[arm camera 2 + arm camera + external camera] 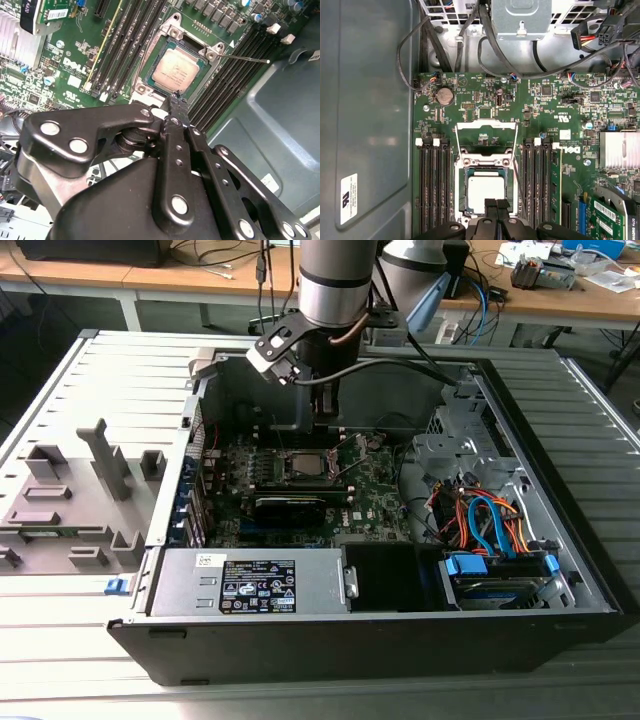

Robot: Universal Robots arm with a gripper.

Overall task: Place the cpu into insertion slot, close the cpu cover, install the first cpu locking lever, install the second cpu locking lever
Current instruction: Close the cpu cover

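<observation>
Evidently the cpu [486,192] is already seated in the insertion slot [462,192], its dull silver top upward and lying flat and square within the rim. The step in hand, by judgement, is closing the cpu cover [486,123], a thin silvery frame swung open away from the socket. The gripper [176,100], fingers together and empty, hovers just beside the socket's edge; closing calls for a push on the frame's free edge

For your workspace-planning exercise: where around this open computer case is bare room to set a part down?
Free: ribbed tabletop at the exterior view's right of the case; the black bay between power supply and drive cage. Crowded: motherboard around the cpu; cables beside the drive cage.
</observation>
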